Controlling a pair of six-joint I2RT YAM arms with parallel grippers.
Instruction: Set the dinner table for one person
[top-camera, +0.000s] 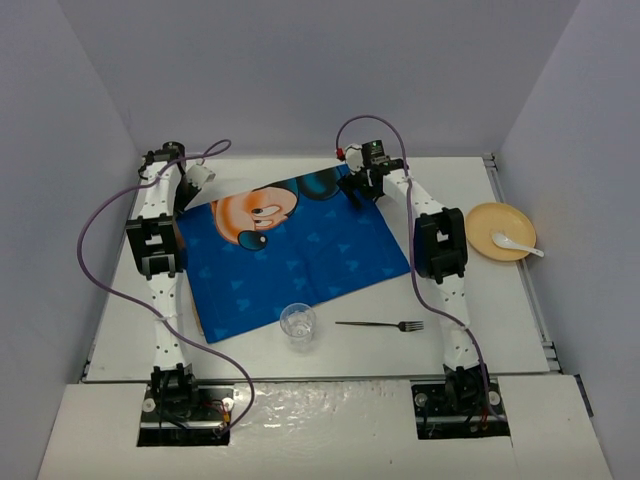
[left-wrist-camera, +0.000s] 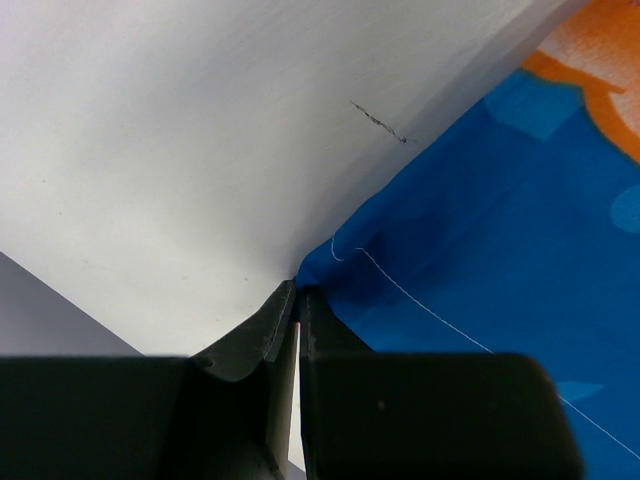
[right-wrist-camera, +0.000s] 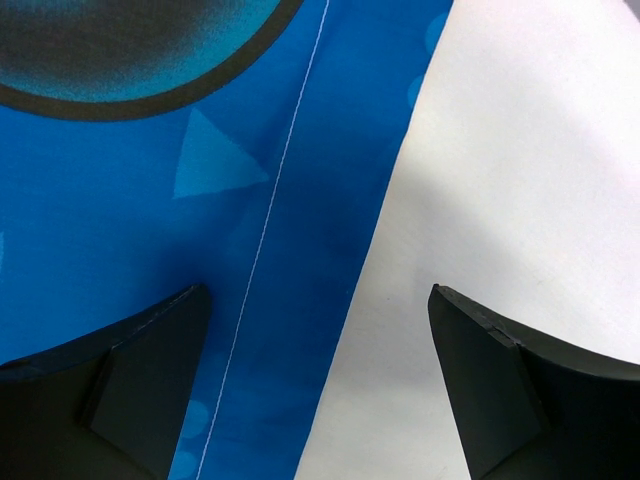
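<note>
Nearest to the arm bases, a clear glass (top-camera: 298, 323) stands upright at the near edge of the blue placemat (top-camera: 310, 255); whether it stands on the edge or just beside it, I cannot tell. To its right a dark fork (top-camera: 382, 325) lies flat on the bare worktop (top-camera: 480, 310), with its tines pointing to the right, apart from the placemat.

The worktop is the white dinner table and it carries all the things. The placemat lies in its middle, turned a little, so that its edges are not parallel to the edges of the worktop. It shows a cartoon mouse face on its far part.

On the right side, well apart from the placemat, is a yellow plate (top-camera: 478, 225). A white spoon (top-camera: 517, 243) lies in it, and the handle reaches over the right rim.

Farther back, the right gripper (right-wrist-camera: 320, 300) is wide open and holds nothing. One finger (right-wrist-camera: 140, 370) is over the blue cloth and the other over the white worktop, with the right edge of the placemat between them.

At the far left corner of the placemat, the left gripper (left-wrist-camera: 298, 295) is fully closed. The corner of the cloth runs in between its tips, so it appears to be pinched there.
</note>
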